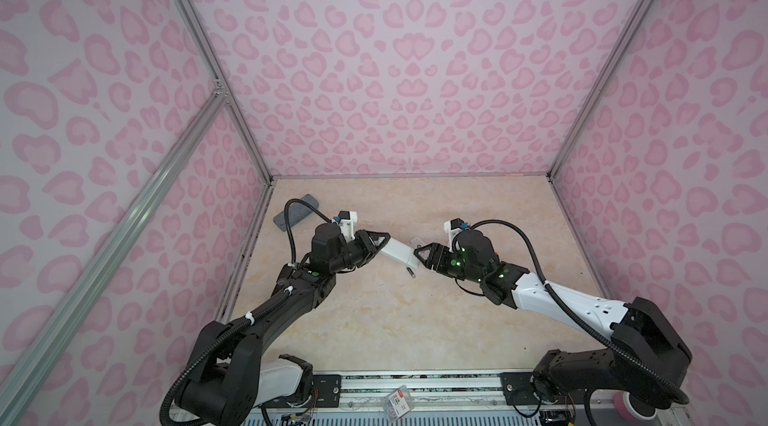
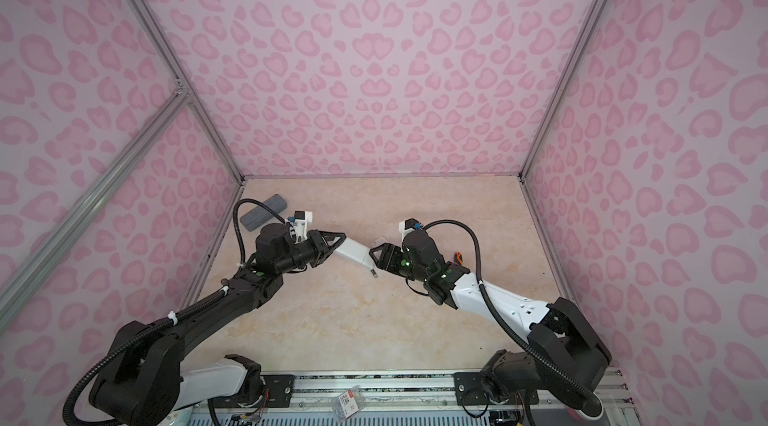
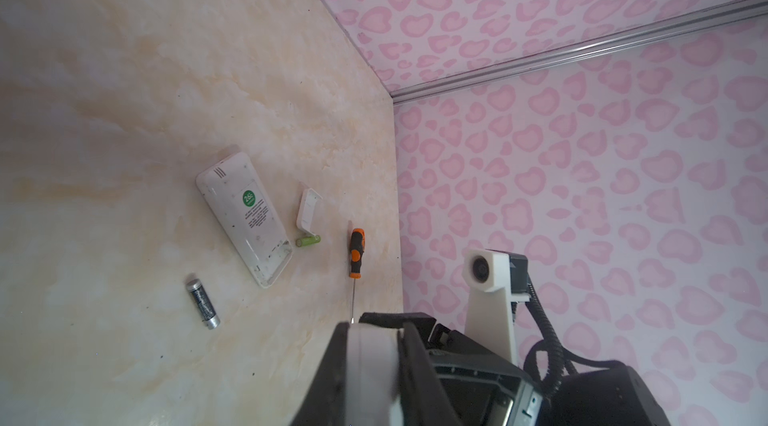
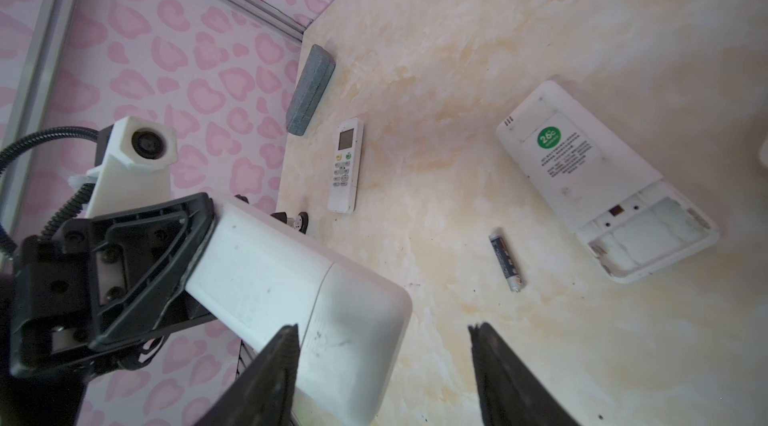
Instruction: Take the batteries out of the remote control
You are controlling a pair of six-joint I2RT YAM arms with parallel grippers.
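Tabletop fills the lower middle in both top views. At frame centre the left gripper, clamped tight, holds a white remote off the surface; the right gripper, jaws wide apart, grips nothing at its free end. Just below that end lies a dark battery; a green battery sits beside a cover plate.

Bare tabletop nearside; raised remote centre; battery beside.
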